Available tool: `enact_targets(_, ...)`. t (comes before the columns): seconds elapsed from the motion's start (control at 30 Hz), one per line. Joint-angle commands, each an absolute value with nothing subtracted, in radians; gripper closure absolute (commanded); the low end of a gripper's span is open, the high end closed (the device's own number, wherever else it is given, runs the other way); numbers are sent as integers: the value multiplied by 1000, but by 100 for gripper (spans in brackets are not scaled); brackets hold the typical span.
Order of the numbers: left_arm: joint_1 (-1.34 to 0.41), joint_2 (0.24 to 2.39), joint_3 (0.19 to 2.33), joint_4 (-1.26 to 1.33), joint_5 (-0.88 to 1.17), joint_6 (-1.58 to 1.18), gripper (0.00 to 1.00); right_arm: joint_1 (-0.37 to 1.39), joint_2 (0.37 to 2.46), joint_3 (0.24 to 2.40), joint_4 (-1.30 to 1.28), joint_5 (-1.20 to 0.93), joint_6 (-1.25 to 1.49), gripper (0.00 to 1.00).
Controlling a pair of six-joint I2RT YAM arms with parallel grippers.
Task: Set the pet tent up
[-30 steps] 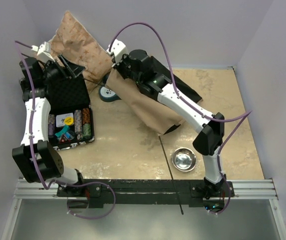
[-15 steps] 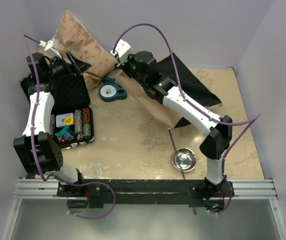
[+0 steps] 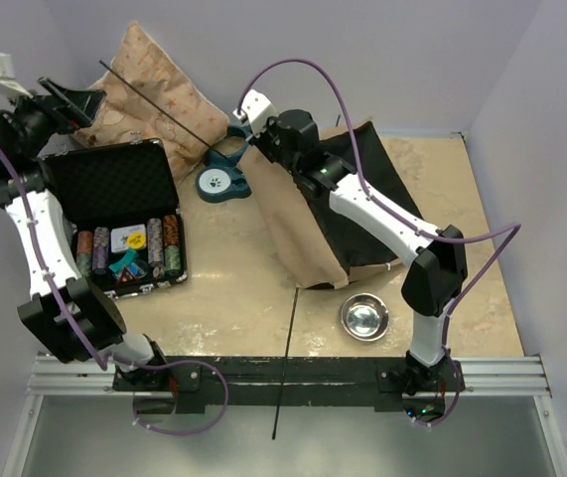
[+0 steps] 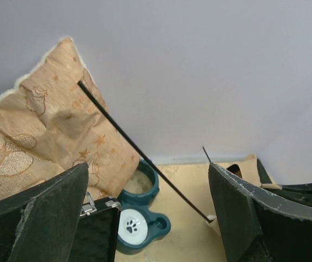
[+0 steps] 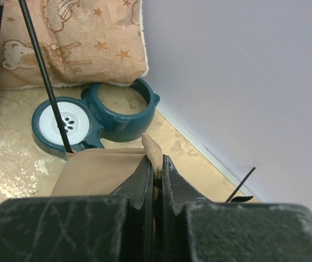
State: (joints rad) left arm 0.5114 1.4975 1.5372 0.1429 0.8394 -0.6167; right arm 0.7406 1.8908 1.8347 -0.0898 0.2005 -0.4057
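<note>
The pet tent (image 3: 298, 224) lies collapsed at mid-table, tan fabric outside and black lining (image 3: 362, 189) showing on its right. My right gripper (image 3: 242, 138) is at the tent's top end, shut on a tan fabric tab (image 5: 153, 148) of the tent (image 5: 98, 172). From that end one thin dark pole (image 3: 164, 104) rises up and left across the pillow. Another pole (image 3: 285, 368) sticks out of the tent's near end, reaching over the front rail. My left gripper (image 3: 74, 98) hangs high at the far left, open and holding nothing, apart from the raised pole (image 4: 145, 158).
A tan star-patterned pillow (image 3: 154, 89) leans on the back wall. A teal pet bowl (image 3: 221, 179) sits beside the tent's top end. An open black case (image 3: 114, 199) with poker chips is at the left. A steel bowl (image 3: 364, 316) stands near the right arm's base.
My left gripper opened wider and pulled back up and left, away from the pole. The right arm shifted the tent, so more tan fabric shows. The other pole slid left and toward the front.
</note>
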Motion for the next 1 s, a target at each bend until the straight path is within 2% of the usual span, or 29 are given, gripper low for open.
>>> enact_targets(0.0, 549, 1339, 1401, 278, 913, -674, 7, 724, 1821, 1896, -51, 129, -362, 100)
enact_targets(0.1, 552, 1250, 1226, 357, 925, -713, 10, 719, 1815, 1913, -63, 74, -341, 100)
enact_targets(0.23, 549, 1223, 1010, 719, 973, -938, 15, 700, 1799, 1913, -71, -21, -310, 100)
enact_targets(0.33, 551, 1242, 939, 917, 982, -1024, 18, 683, 1795, 1933, -100, -89, -308, 100)
enact_targets(0.57, 493, 1285, 923, 1063, 925, -1005, 20, 637, 1830, 2012, -195, -238, -299, 100)
enact_targets(0.97, 460, 1456, 1144, 1143, 763, -1003, 20, 612, 1841, 2059, -261, -344, -284, 100)
